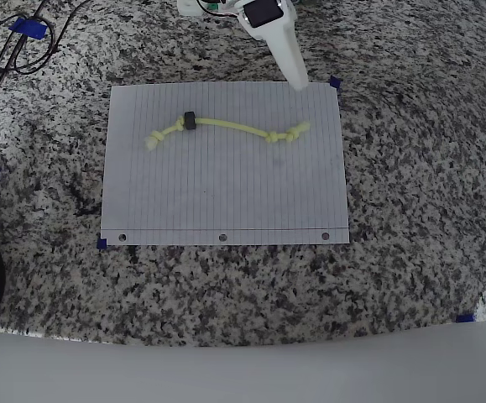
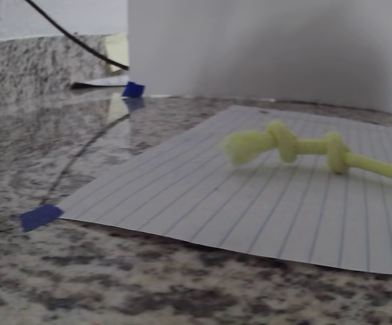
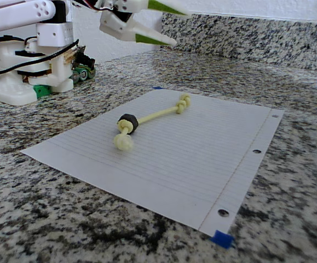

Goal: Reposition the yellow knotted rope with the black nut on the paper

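The yellow knotted rope (image 1: pixel 226 127) lies in a shallow arc across the far half of the paper (image 1: pixel 226 193). The black nut (image 1: pixel 189 121) is threaded on the rope near its left end in the overhead view. In the fixed view the nut (image 3: pixel 127 122) rests on the paper (image 3: pixel 202 164) close to the rope's near frayed end. The rope's double-knotted end (image 2: pixel 277 145) fills the middle of the wrist view, resting on the lined sheet (image 2: pixel 250 210). My white gripper (image 1: pixel 297 80) hovers above the paper's far right corner. In the fixed view the gripper (image 3: pixel 180 28) is open and holds nothing.
Blue tape tabs (image 1: pixel 335 83) mark the paper's corners on the speckled granite counter (image 1: pixel 410 252). The arm's base (image 3: pixel 27 71) stands at the far left in the fixed view. Black cables (image 1: pixel 7 50) run along the top left. A white wall (image 2: pixel 263 47) stands behind the sheet.
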